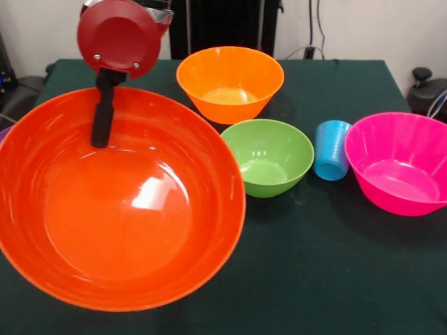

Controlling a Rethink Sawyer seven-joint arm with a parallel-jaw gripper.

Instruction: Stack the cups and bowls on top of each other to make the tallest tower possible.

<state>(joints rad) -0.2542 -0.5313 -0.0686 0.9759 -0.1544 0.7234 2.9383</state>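
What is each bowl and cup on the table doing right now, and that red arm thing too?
Large red-orange bowl: upright, empty, tilted toward the camera.
Orange bowl: upright, empty, standing alone.
Green bowl: upright, empty, unstacked.
Blue cup: lying on its side between the green and pink bowls.
Pink bowl: upright, empty.
Gripper: reaching down over the large bowl's far rim; closed.

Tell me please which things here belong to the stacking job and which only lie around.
For the job: big orange-red bowl, orange bowl, green bowl, blue cup, pink bowl, gripper.
Just around: cables, dark table.
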